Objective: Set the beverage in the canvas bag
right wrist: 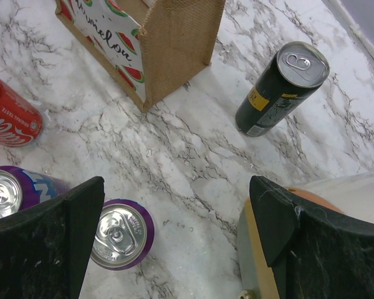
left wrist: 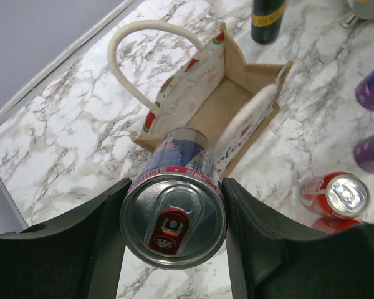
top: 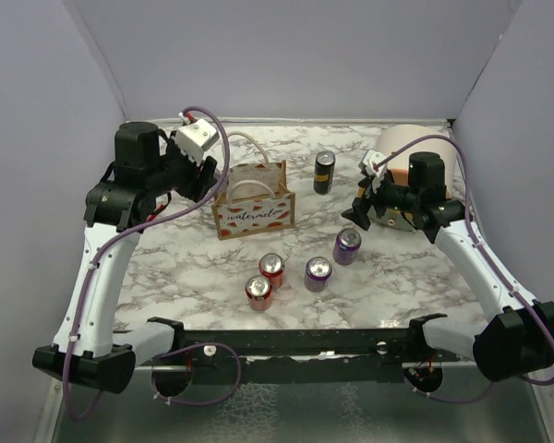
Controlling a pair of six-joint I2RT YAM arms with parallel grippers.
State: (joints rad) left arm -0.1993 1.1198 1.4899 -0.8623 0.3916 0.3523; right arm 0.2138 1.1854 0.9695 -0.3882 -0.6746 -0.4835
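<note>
Our left pincer (left wrist: 173, 232) is closed on a slim can (left wrist: 173, 219), one black finger on each side of the barrel just under the top rim. The can points down and away, with its far end at the near wall of the canvas bag (left wrist: 188, 93), right by the open mouth. The pull tab is unbroken, so we judge the can full and fairly weighty. Its thin smooth metal is stiff enough while sealed, but slick against hard pads and easy to dent if squeezed hard. The round wall near the lid, where we have it, seems the soundest hold. The bag is boxy, with coarse tan weave inside and a white printed panel with watermelon slices. Its sides look soft enough to give if nudged, and a thick white rope handle (left wrist: 132, 57) arches over the opening where the can could catch. The glossy marbled worktop (left wrist: 68, 137) also carries a black can (top: 324, 172), two purple cans (top: 347, 245) and two red cans (top: 271, 269). Our right pincer (right wrist: 177, 227) hangs spread wide and empty near them.
</note>
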